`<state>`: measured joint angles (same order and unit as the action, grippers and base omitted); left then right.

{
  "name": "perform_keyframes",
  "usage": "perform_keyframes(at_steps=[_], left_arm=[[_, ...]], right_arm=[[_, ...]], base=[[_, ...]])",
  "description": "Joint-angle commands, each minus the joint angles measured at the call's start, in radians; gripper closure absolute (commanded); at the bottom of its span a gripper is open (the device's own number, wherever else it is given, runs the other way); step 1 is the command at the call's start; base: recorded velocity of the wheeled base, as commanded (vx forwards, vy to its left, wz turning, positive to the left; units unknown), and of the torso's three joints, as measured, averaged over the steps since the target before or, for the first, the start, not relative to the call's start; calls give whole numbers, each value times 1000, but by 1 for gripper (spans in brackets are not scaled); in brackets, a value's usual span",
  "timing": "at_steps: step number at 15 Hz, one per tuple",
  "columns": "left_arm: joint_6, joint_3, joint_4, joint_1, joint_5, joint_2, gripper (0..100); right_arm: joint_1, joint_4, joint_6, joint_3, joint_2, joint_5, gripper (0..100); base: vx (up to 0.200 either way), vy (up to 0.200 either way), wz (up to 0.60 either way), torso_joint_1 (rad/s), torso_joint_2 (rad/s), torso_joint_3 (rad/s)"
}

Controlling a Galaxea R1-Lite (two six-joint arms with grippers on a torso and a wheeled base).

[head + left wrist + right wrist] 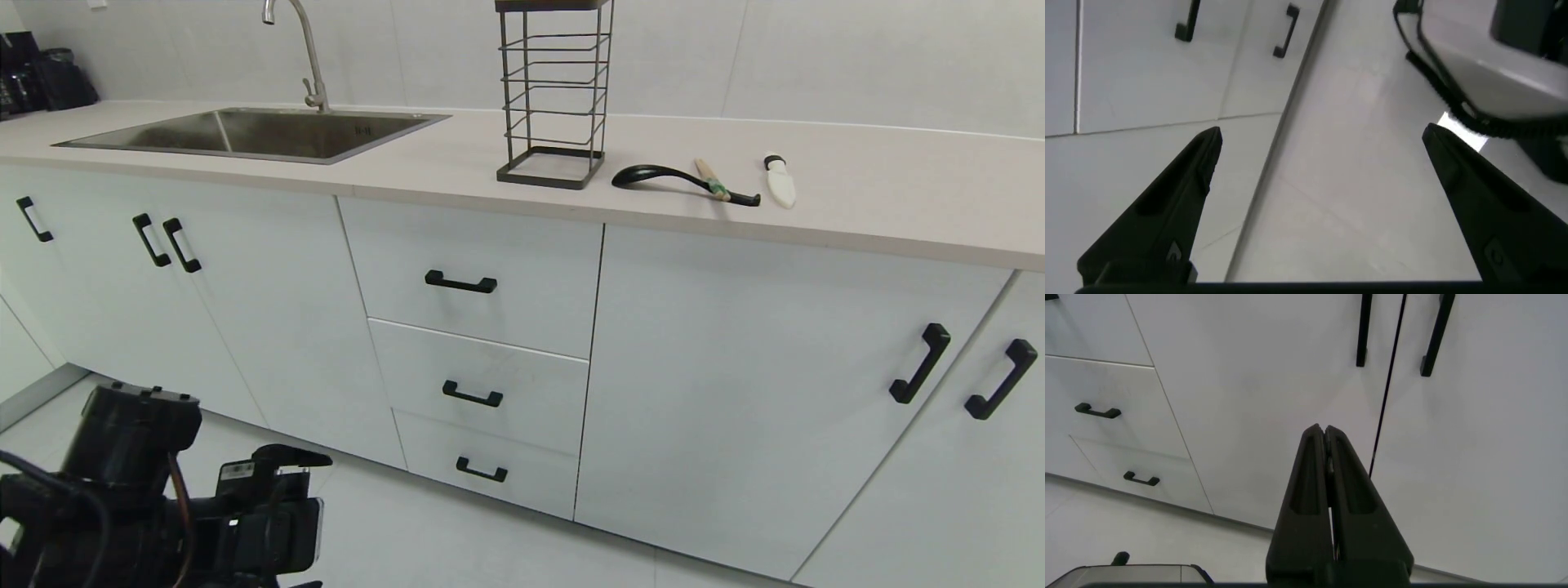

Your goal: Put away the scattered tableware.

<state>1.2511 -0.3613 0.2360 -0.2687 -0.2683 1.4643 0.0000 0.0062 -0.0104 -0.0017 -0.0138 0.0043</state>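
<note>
On the pale counter [857,188] lie a black ladle [665,177], a wooden-handled utensil [712,180] crossing its handle, and a white knife with a black end [780,181]. A black wire rack [557,94] stands upright just left of them. My left gripper [1319,143] hangs low over the floor, open with nothing between its fingers; its arm [163,506] is at the lower left of the head view. My right gripper [1325,434] is shut and empty, facing the white cabinet doors [1290,367].
A steel sink [253,131] with a tap [306,49] is set in the counter's left part. Below are white cabinet doors and three drawers with black handles [461,282]. Dark appliances [41,77] stand at the far left. The tiled floor [457,539] lies open before the cabinets.
</note>
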Motion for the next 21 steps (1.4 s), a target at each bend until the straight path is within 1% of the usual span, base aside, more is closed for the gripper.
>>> perform_keyframes(at_steps=[1, 3, 4, 5, 6, 8, 9, 10, 12, 14, 16, 20, 21], left_arm=[[21, -108, 28, -10, 6, 176, 0], [60, -185, 59, -26, 4, 303, 0], [71, -206, 85, -27, 3, 364, 0], [73, -214, 108, -29, 1, 409, 0], [65, -219, 155, -29, 0, 476, 0], [60, -231, 241, -27, 1, 547, 0], [53, -246, 261, -29, 1, 571, 0], [54, -288, 275, -37, 1, 611, 0], [54, -375, 281, -69, 3, 685, 0], [47, -469, 279, -106, 4, 757, 0], [42, -535, 279, -113, 6, 823, 0], [42, -608, 275, -109, 18, 875, 0], [47, -627, 276, -110, 20, 892, 0]], right_arm=[[0, 0, 0, 0, -2, 0, 100], [0, 0, 0, 0, -2, 0, 100], [0, 0, 0, 0, -2, 0, 100], [0, 0, 0, 0, -3, 0, 100], [0, 0, 0, 0, -2, 0, 100], [0, 0, 0, 0, -2, 0, 100], [0, 0, 0, 0, -2, 0, 100], [0, 0, 0, 0, -2, 0, 100], [0, 0, 0, 0, -2, 0, 100], [0, 0, 0, 0, -2, 0, 100], [0, 0, 0, 0, -2, 0, 100], [0, 0, 0, 0, -2, 0, 100], [0, 0, 0, 0, -2, 0, 100]], base=[[0, 0, 0, 0, 0, 0], [0, 0, 0, 0, 0, 0], [0, 0, 0, 0, 0, 0], [0, 0, 0, 0, 0, 0], [0, 0, 0, 0, 0, 0], [0, 0, 0, 0, 0, 0], [0, 0, 0, 0, 0, 0], [0, 0, 0, 0, 0, 0], [0, 0, 0, 0, 0, 0], [0, 0, 0, 0, 0, 0], [0, 0, 0, 0, 0, 0], [0, 0, 0, 0, 0, 0], [0, 0, 0, 0, 0, 0]])
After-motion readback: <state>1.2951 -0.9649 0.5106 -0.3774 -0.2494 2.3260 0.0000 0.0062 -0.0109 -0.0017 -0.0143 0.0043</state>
